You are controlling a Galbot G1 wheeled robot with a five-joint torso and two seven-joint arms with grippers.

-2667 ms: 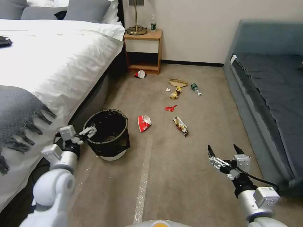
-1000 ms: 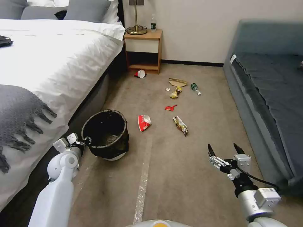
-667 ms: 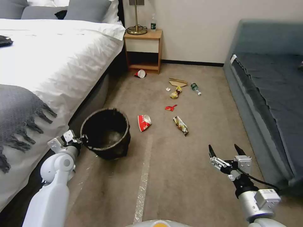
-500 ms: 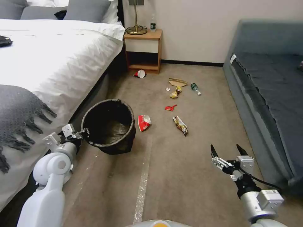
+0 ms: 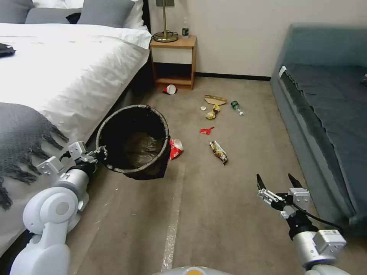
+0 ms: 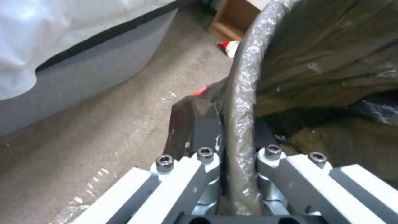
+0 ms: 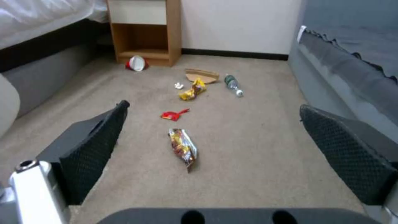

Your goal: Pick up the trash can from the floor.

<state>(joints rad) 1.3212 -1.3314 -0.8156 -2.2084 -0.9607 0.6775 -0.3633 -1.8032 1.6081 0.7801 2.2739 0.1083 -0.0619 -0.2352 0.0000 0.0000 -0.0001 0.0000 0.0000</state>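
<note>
Gripping the round trash can (image 5: 132, 143) by its crinkly black-bagged rim, left hand (image 6: 232, 161) clamped either side, holding it tilted above the short-pile carpet floor (image 5: 214, 214) beside the bed (image 5: 57, 72). Crushed red-and-white paper cup (image 5: 176, 148) lying just behind. Right hand (image 5: 279, 182) hovering, fingers spread apart.

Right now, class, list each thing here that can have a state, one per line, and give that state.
trash can: lifted off the floor, tilted, held by its rim
left gripper: shut on the trash can's rim
right gripper: open, holding nothing, above the carpet
paper cup: lying on its side, partly hidden by the trash can
green bottle: lying on the carpet
snack wrapper: flat on the carpet
</note>
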